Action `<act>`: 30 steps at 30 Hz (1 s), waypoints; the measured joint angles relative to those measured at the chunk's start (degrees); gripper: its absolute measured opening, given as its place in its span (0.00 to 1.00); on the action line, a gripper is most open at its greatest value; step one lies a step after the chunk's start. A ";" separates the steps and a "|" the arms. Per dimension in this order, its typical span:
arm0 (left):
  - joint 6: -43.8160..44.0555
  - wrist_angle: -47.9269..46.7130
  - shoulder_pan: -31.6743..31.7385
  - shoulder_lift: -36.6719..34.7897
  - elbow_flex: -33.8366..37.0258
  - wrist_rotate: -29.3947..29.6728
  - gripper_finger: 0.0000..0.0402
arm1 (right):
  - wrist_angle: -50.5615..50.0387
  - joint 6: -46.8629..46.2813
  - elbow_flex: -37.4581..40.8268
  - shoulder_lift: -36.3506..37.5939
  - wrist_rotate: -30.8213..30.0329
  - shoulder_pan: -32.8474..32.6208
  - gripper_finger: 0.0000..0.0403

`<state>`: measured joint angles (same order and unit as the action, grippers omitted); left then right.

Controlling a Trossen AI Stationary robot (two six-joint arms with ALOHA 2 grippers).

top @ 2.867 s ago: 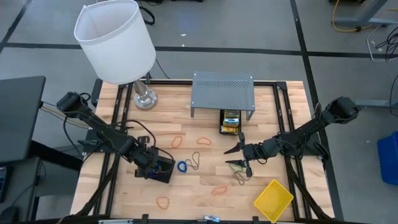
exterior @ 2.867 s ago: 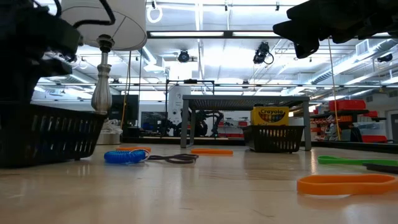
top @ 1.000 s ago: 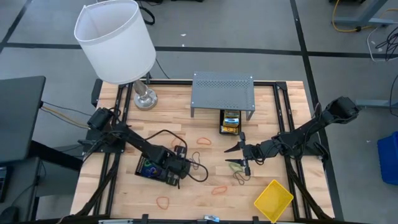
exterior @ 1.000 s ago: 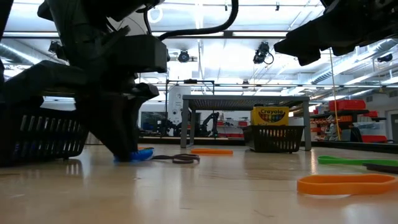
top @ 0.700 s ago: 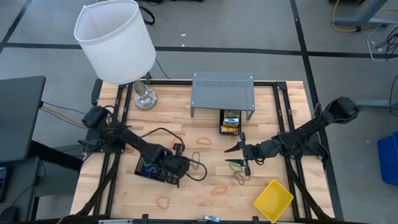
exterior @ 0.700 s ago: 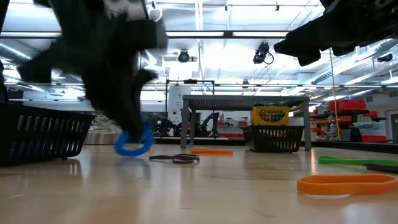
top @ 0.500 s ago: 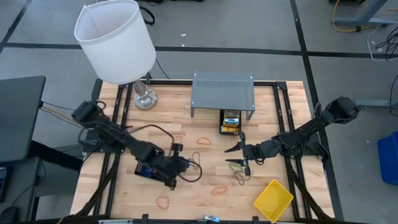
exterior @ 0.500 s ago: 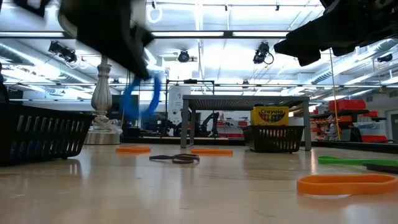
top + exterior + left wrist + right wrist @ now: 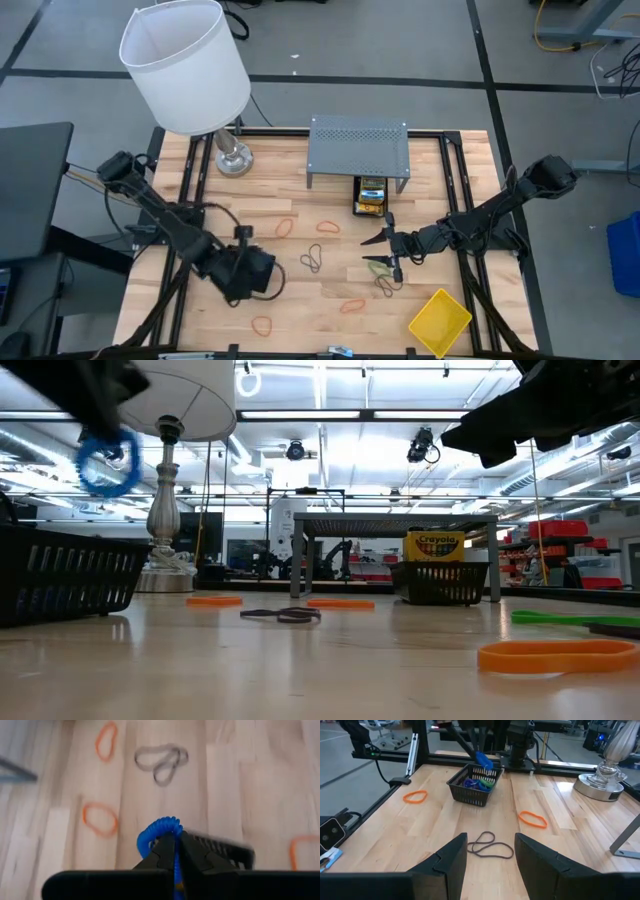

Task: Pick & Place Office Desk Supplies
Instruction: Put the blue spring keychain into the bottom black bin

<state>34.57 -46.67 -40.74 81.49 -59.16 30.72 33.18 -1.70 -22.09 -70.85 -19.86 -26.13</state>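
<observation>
My left gripper (image 9: 175, 851) had its jaws clamped together on the blue coiled band (image 9: 159, 827), which a second earlier lay on the tabletop beside the dark loops (image 9: 312, 259) at mid frame in the high view. I had lifted it clear of the wood and swung it back toward the lower left of that picture, so the band hung in the air over the black mesh tray (image 9: 474, 783); in the low view it showed as a blue ring (image 9: 108, 463) high at the upper left, well above the tray's wall (image 9: 70, 573). The right wrist view showed the band just above the tray's rim, with other coloured bands already lying inside.

I judged that the pick was done and only the drop remained: the jaws needed to part with the band over the tray's opening. The dark loops and several orange bands (image 9: 285, 227) lay loose on the tabletop, so more trips were left.

My right gripper (image 9: 388, 251) waited at centre right of the high view, jaws apart and holding nothing, above a green band (image 9: 381, 266). The yellow tray (image 9: 440, 322) sat at the lower right
</observation>
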 joint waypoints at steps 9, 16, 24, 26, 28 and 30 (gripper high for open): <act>10.71 0.30 -6.42 0.31 5.35 -7.03 0.02 | 0.00 0.01 0.00 -0.01 0.02 0.00 0.43; 10.90 12.41 -7.06 0.37 13.98 -7.45 0.02 | 0.01 0.01 0.00 0.00 0.02 0.00 0.43; 7.08 27.57 -4.91 0.37 21.47 -12.73 0.05 | 0.02 -0.08 0.00 -0.01 0.02 0.00 0.43; 6.55 28.80 -4.92 0.37 21.72 -12.64 0.12 | 0.01 -0.08 0.00 0.00 0.01 0.00 0.43; 5.66 28.93 -4.96 0.28 21.38 -11.59 0.20 | 0.01 -0.06 0.00 0.00 0.02 0.00 0.43; 4.87 28.90 -5.02 -0.12 20.75 -9.82 0.28 | 0.01 -0.04 0.00 0.00 0.00 0.00 0.43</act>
<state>39.44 -17.77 -45.76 81.38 -38.41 20.90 33.19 -1.74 -22.09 -70.85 -19.86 -26.13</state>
